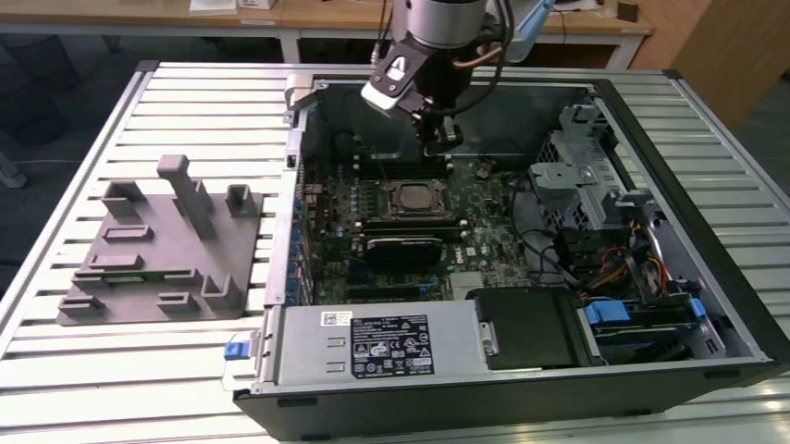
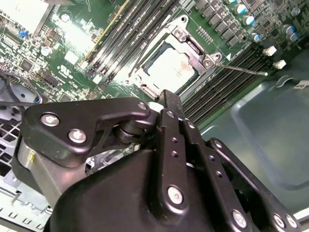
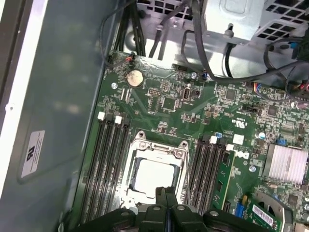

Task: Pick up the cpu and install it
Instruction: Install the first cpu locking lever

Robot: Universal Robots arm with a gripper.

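The cpu, a flat square chip with a silvery-white top, lies inside the metal socket frame on the green motherboard of the open computer case. It also shows in both wrist views, cpu and cpu, seated within the frame. My gripper hangs above the board, just behind the socket in the exterior view and apart from the chip. Its two black fingers are pressed together with nothing between them, as the gripper and the gripper show in the wrist views.
A grey plastic fixture block stands on the slatted table at the exterior view's left. Memory slots flank the socket. A power supply, a drive cage, cables and a silver heatsink crowd the case.
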